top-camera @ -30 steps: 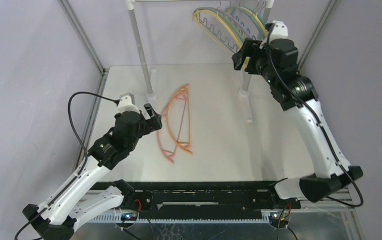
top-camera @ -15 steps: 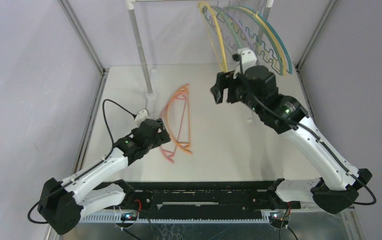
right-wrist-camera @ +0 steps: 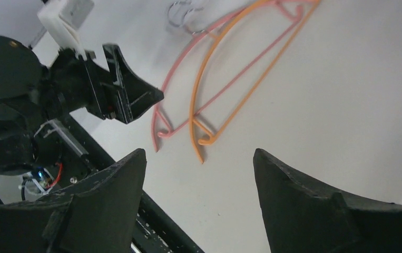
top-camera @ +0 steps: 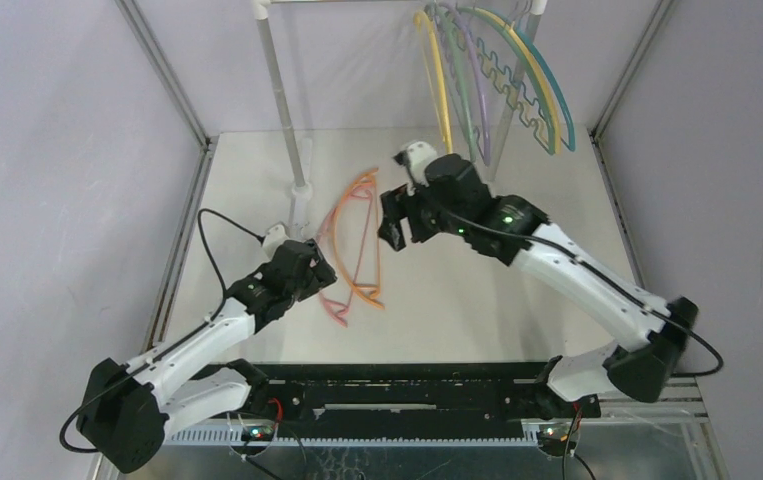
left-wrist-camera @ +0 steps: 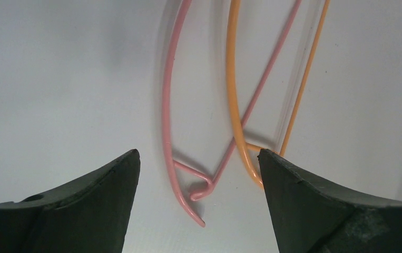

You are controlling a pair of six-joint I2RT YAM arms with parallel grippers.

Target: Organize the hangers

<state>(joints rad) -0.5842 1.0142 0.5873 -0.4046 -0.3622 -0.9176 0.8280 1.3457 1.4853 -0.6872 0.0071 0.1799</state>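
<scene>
On the near side of the rail frame (top-camera: 282, 100), the left hand (left-wrist-camera: 196, 156) hovers low over the surface (top-camera: 457, 290), its jaws wide apart and empty, astride the near tip of the pink hanger (left-wrist-camera: 165, 105). The orange hanger (left-wrist-camera: 228, 79) lies touching it, on the side away from that hand. Both lie flat in front of the frame's left post, and the pink one's straight bar crosses the orange arc. They look thin, light and springy, so a pinch would likely flex them, and on so smooth a surface they may skate aside. Lying flat, they give a finger little to get under. The best hold is probably the small curl where bar meets arc at the near tip, or the neck by the hook. Lifting one could drag its neighbour along. Farther toward the frame, the right hand (right-wrist-camera: 198, 155) hangs above the pair, also wide and empty. At the frame's right end hang the yellow hanger (top-camera: 440, 90), the teal hanger (top-camera: 547, 85) and others between. Their hooks and the top bar are cut off, so their exact number and seating cannot be told.
</scene>
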